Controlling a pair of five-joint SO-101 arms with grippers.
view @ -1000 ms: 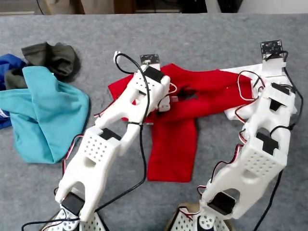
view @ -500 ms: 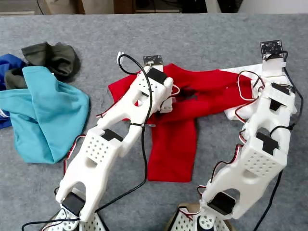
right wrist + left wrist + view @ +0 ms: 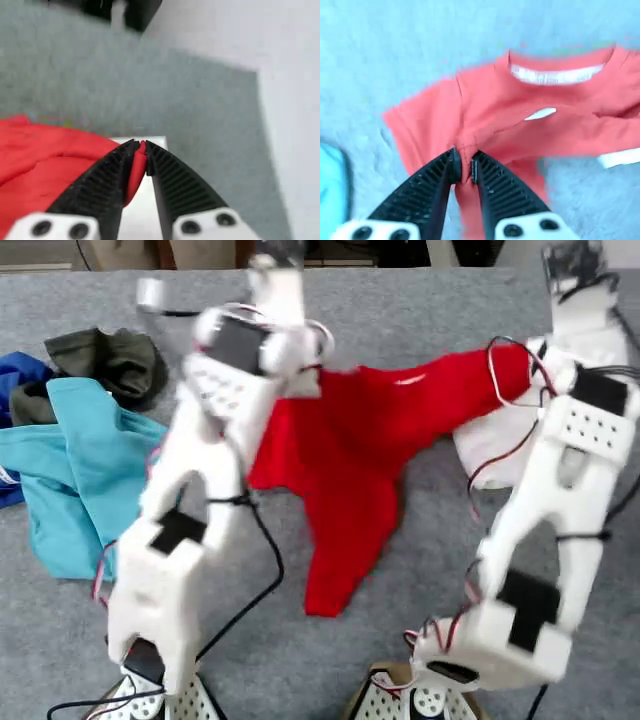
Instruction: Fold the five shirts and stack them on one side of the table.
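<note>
— Why do we hold the red shirt [image 3: 350, 440] strung between both arms?

— To spread it flat for folding, we judge. Its tail hangs nearest us, down onto the table [image 3: 450, 330]. Our left gripper [image 3: 462, 170] is pinched on a shoulder seam, our right gripper [image 3: 140, 150] on the opposite edge.

— How does it look?

— Limp and sagging. Farther off lie the teal shirt [image 3: 90, 470] and dark green shirt [image 3: 110, 360], crumpled.

Red shirt [image 3: 350, 450] of soft matt cloth — left claw [image 3: 464, 164] and right claw [image 3: 141, 148] of ribbed matt plastic.
</note>
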